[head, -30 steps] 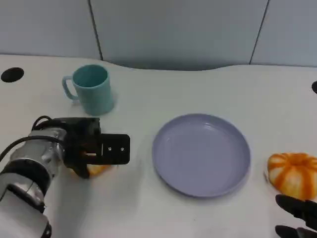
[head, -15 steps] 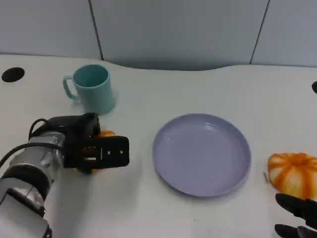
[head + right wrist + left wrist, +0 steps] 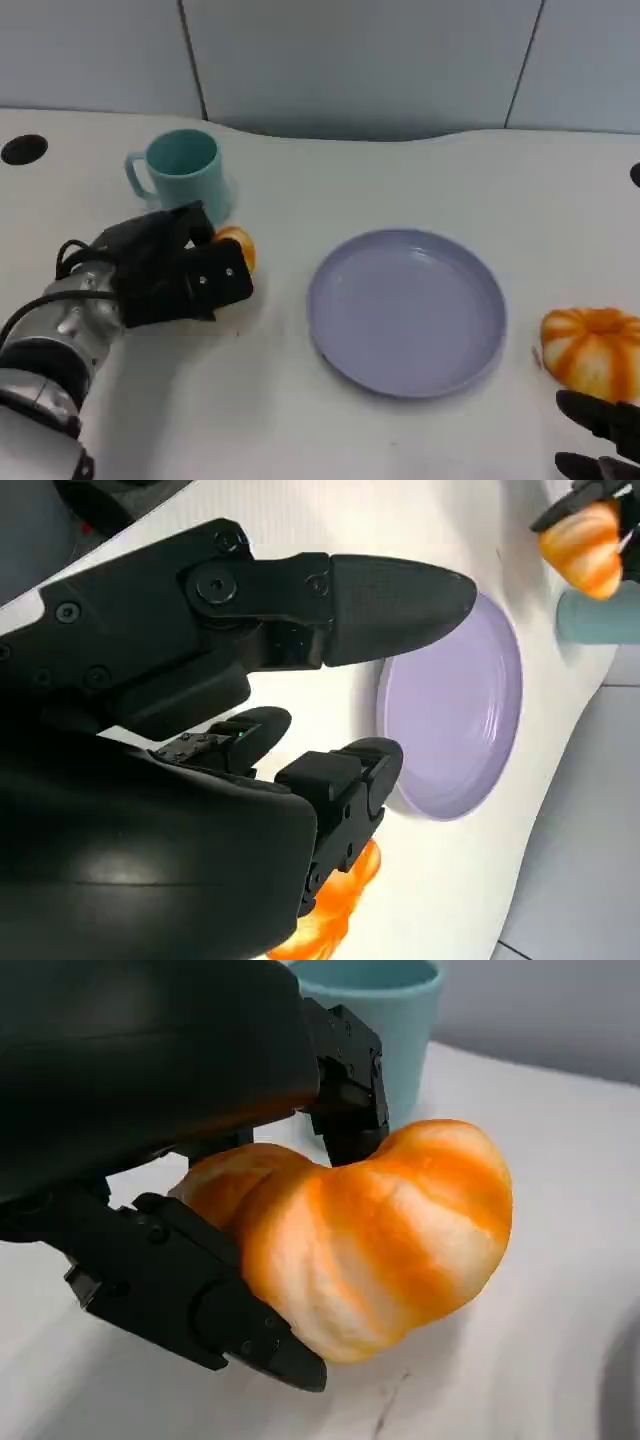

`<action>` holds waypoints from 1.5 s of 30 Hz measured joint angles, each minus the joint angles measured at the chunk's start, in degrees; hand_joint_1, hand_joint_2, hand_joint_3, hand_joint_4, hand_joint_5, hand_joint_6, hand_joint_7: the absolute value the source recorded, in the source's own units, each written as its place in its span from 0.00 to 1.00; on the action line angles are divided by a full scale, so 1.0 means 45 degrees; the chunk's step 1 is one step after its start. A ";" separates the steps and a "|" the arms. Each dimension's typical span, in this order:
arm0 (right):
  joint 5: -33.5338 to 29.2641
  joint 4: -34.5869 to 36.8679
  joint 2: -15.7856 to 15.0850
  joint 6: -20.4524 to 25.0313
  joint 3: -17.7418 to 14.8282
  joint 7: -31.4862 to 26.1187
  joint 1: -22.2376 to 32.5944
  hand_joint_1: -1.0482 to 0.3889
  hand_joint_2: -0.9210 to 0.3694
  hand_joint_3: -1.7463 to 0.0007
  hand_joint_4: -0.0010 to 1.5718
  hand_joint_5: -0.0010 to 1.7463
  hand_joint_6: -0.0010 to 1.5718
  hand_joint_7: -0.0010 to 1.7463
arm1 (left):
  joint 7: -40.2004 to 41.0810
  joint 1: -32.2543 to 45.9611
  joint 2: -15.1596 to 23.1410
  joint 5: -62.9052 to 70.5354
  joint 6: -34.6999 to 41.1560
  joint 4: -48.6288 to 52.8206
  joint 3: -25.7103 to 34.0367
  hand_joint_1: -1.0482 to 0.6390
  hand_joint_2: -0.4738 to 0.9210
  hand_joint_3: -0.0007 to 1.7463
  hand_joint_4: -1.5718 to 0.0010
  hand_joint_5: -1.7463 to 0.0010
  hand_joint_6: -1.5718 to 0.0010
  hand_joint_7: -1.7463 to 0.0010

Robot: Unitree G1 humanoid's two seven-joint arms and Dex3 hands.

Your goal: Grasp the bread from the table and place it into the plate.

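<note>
Landmark: the lavender plate (image 3: 406, 312), lying flat near the middle of the white table (image 3: 400, 180).

To the plate's left, just beside its rim: the left hand (image 3: 170, 275), fingers (image 3: 200, 1300) closed around the bread (image 3: 360, 1245), an orange-and-cream striped roll. In the left wrist view, held between black fingers below and above, with most of the roll jutting out past the fingertips (the rest reaching well back between the fingers, so probably a fairly deep grip). A shadow under the roll on the table there, suggesting it is lifted clear of the surface; in the head view, bread (image 3: 238, 247) peeking out at the plate-facing side of the hand. Likely held this way so the roll leads toward the plate and can be let go over it without the fingers touching the rim.

Farther left of the plate and behind the hand: a teal mug (image 3: 185, 180), upright, near the bread but apart from it.

To the plate's right, close to its rim: a second orange striped bun (image 3: 592, 352) resting on the table. Just in front of it, the right hand (image 3: 600, 435), fingers (image 3: 390, 595) spread and holding nothing, seemingly parked out of the way.

Judged stage: bread grasped and raised, carry toward the plate not yet finished. Next needed: travel rightward over the rim, then release above the plate's centre.
</note>
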 measured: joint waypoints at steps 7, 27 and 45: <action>-0.0020 -0.0005 0.0020 0.0017 0.0048 -0.0064 0.0000 0.36 0.00 0.72 0.41 0.00 0.28 0.00 | -0.1383 -0.0001 0.0520 -0.0900 -0.0698 -0.1126 0.0680 0.55 0.93 0.08 0.49 0.00 0.61 0.00; -0.0186 -0.0003 0.0058 0.0011 0.0510 -0.0228 -0.0012 0.36 0.00 0.72 0.41 0.00 0.29 0.00 | -0.2974 -0.0791 -0.1143 -0.0839 -0.1906 -0.2747 0.0029 0.57 0.93 0.07 0.49 0.00 0.60 0.00; -0.0546 -0.0015 0.0173 -0.0056 0.0857 -0.0328 0.0043 0.38 0.00 0.72 0.42 0.01 0.30 0.00 | -0.1641 -0.2009 -0.3710 0.2043 -0.1674 -0.0766 -0.2900 0.58 0.97 0.08 0.57 0.00 0.64 0.00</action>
